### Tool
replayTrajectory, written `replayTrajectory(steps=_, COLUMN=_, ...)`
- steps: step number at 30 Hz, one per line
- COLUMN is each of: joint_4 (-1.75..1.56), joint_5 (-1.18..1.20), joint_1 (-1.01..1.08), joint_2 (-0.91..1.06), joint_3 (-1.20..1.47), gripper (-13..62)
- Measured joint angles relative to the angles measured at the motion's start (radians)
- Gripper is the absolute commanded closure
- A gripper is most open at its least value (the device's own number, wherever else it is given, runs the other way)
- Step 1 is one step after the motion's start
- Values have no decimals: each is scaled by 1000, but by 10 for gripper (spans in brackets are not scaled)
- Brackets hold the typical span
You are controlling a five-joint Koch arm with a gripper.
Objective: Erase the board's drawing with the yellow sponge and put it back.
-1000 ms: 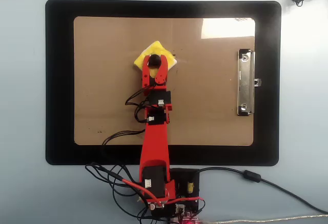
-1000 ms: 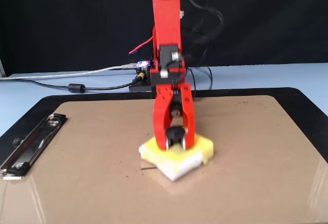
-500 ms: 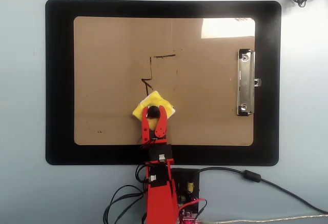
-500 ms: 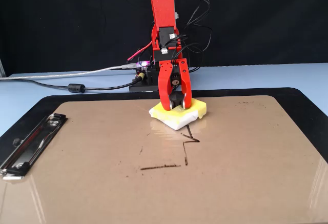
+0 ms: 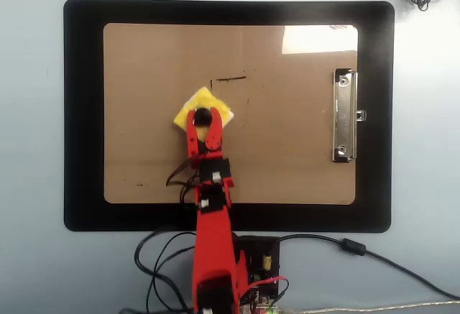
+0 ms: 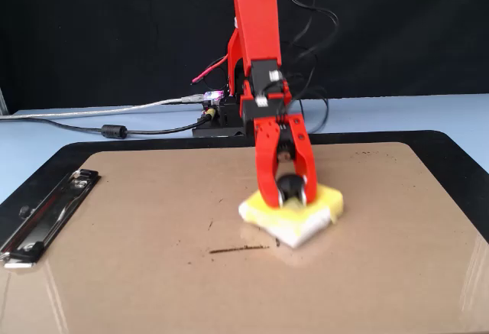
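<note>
One board [image 5: 287, 156], one yellow sponge [image 5: 213, 105], one red arm! The arm reaches out from its base over the board's near edge, and the gripper [image 6: 291, 196] pinches the sponge's black knob [image 6: 288, 186], sponge flat on mid-board. Only a thin streak of the drawing [image 6: 238, 249] shows, just beside the sponge. Silver clip [image 5: 344, 116] well apart; black mat [image 5: 83, 113] beneath; cables [image 5: 162, 256] behind the arm.

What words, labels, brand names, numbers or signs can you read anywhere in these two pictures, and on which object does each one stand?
None can be read.
The board bears only leftover marker strokes, not letters.
The clip, the yellow sponge and the red arm with its end effector show no print.
The circuit board at the arm's base is too small and blurred to read.
</note>
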Motion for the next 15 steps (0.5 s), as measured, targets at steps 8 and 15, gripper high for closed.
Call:
replayTrajectory(steps=8, joint_4=52, joint_5=5, joint_1=-3, joint_2=561, joint_3=443, gripper=574)
replayTrajectory(steps=15, joint_4=46, joint_5=0, joint_1=14, joint_2=-15, joint_3=-97, gripper=574)
